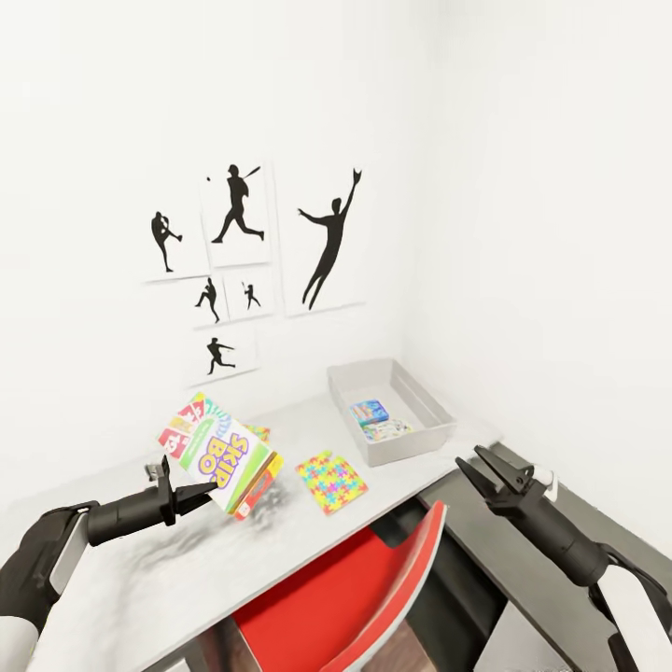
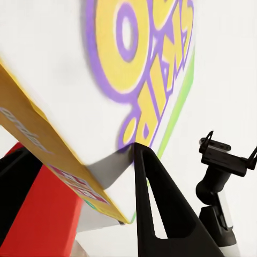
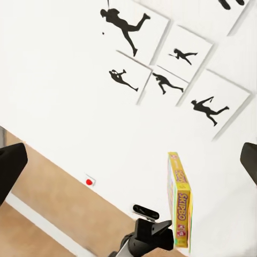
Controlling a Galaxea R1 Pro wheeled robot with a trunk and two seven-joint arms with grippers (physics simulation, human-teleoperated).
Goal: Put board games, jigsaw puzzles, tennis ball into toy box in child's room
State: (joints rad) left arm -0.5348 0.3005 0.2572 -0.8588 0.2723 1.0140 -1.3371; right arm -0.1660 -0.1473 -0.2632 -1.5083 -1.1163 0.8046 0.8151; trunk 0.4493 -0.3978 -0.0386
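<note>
The left gripper [image 1: 207, 487] has a Skip-Bo board game [image 1: 224, 455] clamped by its lower corner, lifted above the table [image 1: 187, 569] near the front edge. A stiff, light carton with glossy faces probably swings easily; a mid-edge pinch would hold steadier. The toy box [image 1: 439, 411] waits at the far right corner. The right gripper [image 1: 483, 464] hangs parted, empty.

Printed, cardboard-looking board game [image 1: 222, 455]; matt grey plastic-looking toy box [image 1: 418, 395]; smooth, faintly marbled table [image 1: 280, 551].
</note>
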